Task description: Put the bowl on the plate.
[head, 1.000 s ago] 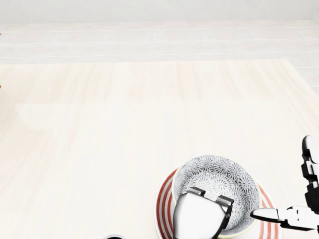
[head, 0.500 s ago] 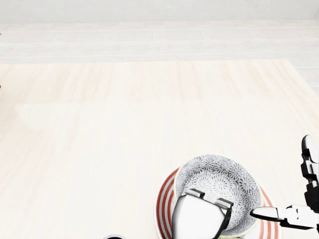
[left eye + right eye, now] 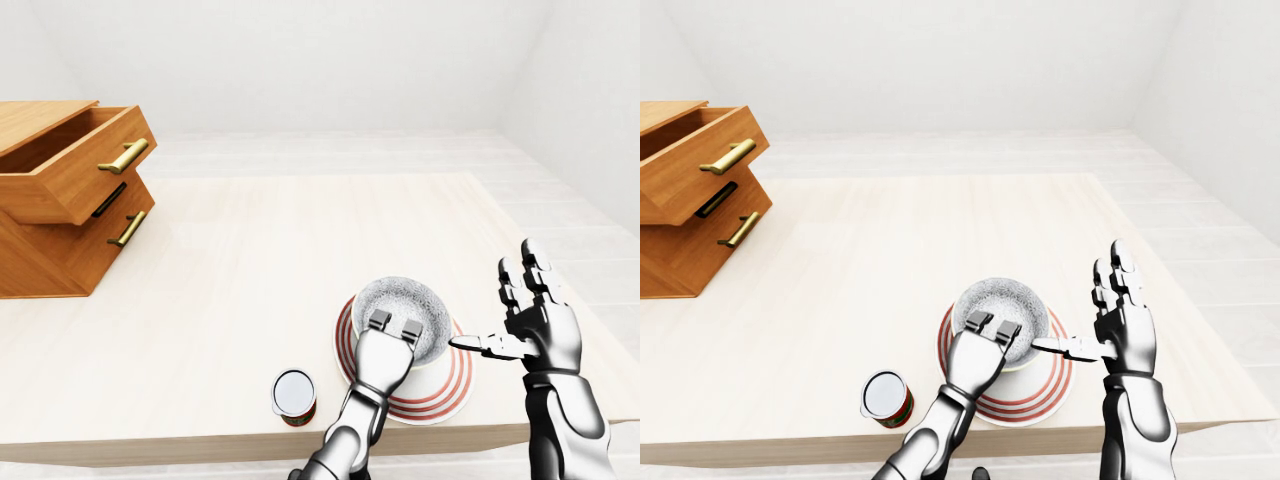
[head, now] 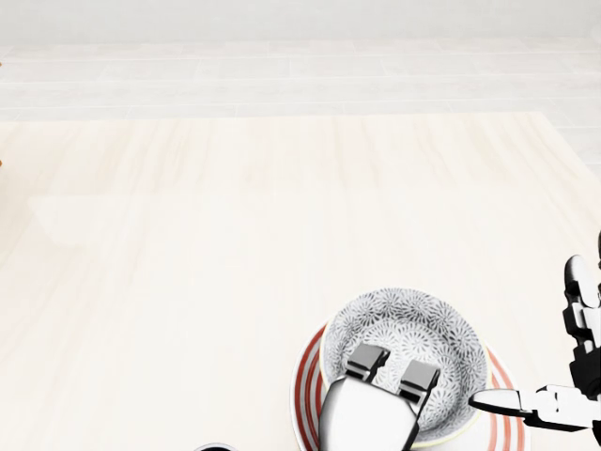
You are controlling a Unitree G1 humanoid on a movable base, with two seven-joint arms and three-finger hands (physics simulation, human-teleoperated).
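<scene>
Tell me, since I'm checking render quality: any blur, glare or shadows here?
Left-eye view: sharp, evenly lit, no shadow beside the can. Head view: pale, washed-out table, bowl pattern still crisp. Right-eye view: no blur on either hand, no glare on the plate.

Head view: steep downward look, close in, over the counter [image 4: 235, 244]; plate [image 4: 305, 385] cut by the bottom edge. Left-eye and right-eye views: higher, wider, angled down, taking in the whole counter, drawers [image 3: 70, 190] at left, can [image 3: 295, 395], both hands. Eye views overlap almost fully, offset sideways; all three share bowl and plate.
</scene>
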